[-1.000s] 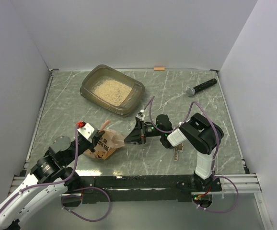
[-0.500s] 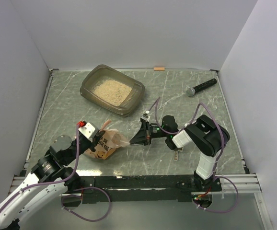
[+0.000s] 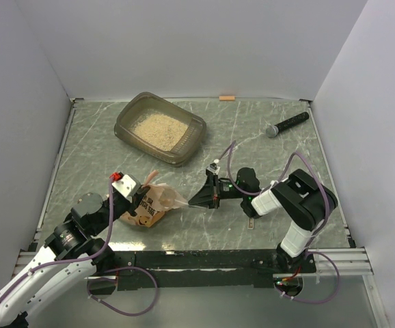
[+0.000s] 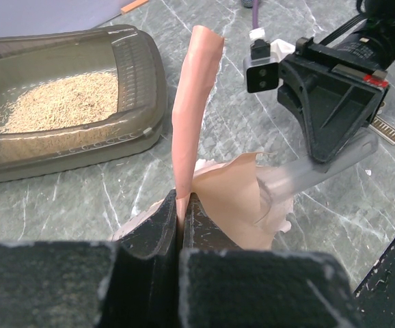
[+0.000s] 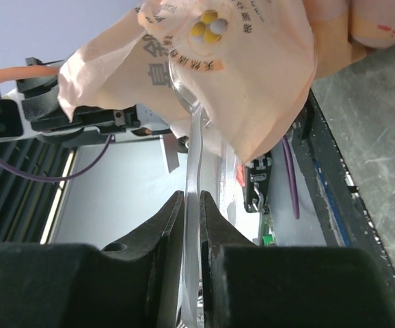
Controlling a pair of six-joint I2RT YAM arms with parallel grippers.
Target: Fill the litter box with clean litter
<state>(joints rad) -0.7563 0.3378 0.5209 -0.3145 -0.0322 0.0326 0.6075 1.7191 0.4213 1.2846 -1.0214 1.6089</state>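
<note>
Top external view: my left claw [image 4: 182, 205] is pinching the orange-pink pouch [image 3: 151, 205] by its torn strip [image 4: 194, 102]. My right claw [image 5: 192, 203] is clamping a clear plastic scoop. Farther back on the table [image 3: 252, 137], the litter box [image 3: 122, 125] is holding litter [image 3: 158, 128].

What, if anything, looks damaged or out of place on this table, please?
The pouch looks torn open, its edge ragged, with a loose pink strip sticking up from the left gripper. A black microphone-like stick lies at the far right, unrelated to litter.
</note>
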